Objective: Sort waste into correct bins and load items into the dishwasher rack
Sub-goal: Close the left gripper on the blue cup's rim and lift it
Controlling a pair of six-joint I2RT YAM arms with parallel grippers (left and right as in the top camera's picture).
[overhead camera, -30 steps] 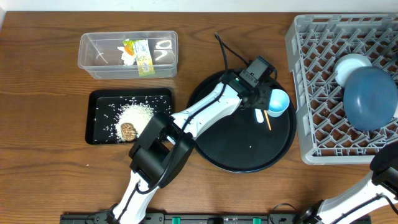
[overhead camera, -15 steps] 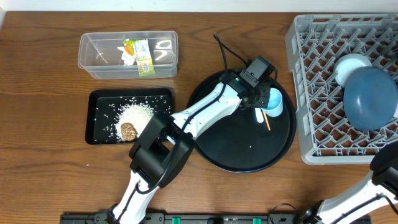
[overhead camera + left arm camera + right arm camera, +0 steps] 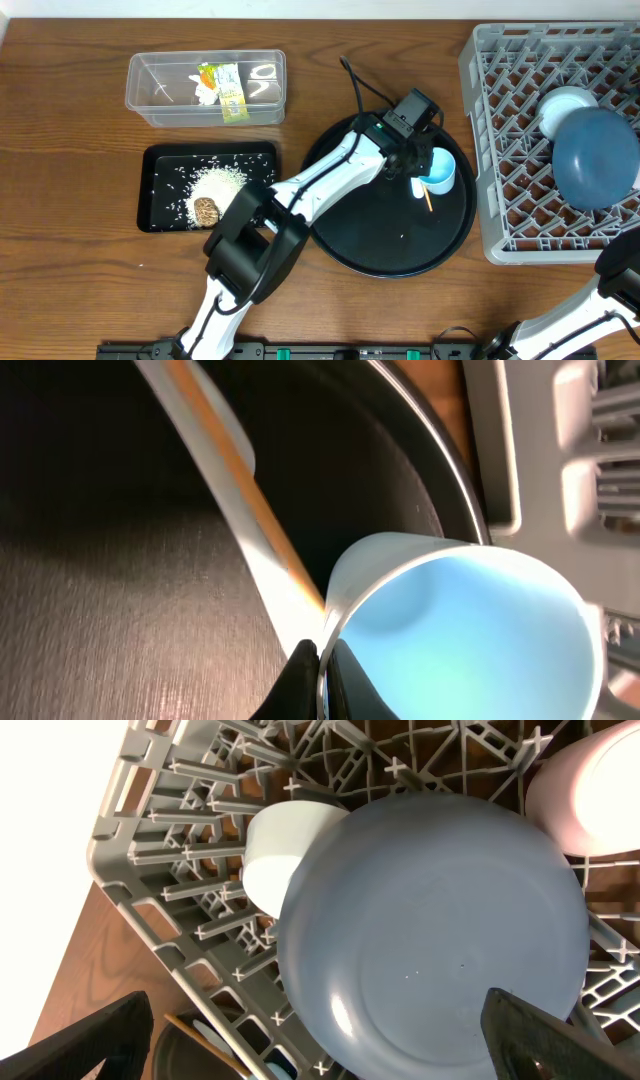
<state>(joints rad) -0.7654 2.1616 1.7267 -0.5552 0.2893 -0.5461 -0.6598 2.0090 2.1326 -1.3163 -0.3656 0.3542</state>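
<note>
On the round black tray (image 3: 390, 245), my left gripper (image 3: 421, 166) (image 3: 320, 660) is shut on the wall of the light blue cup (image 3: 441, 168) (image 3: 470, 630), one finger inside and one outside. The white utensil (image 3: 235, 530) and the wooden chopstick (image 3: 429, 194) (image 3: 250, 500) lie just beside the cup. My right gripper (image 3: 320, 1040) hangs open above the grey dishwasher rack (image 3: 500, 130) (image 3: 150, 840). In the rack are the dark blue plate (image 3: 593, 157) (image 3: 440, 930), the white bowl (image 3: 565, 103) (image 3: 275, 855) and the pink cup (image 3: 590, 800).
At the back left, the clear tub (image 3: 160, 95) holds the printed wrapper (image 3: 229, 90) and the white tissue (image 3: 207, 94). In front of it, the shallow black tray (image 3: 160, 165) carries rice (image 3: 218, 183) and a brown lump (image 3: 206, 210). A black cable (image 3: 358, 85) trails behind the round tray.
My left gripper's jaws have shut on the light blue cup's wall, and the cup has shifted slightly. The right arm has not moved.
</note>
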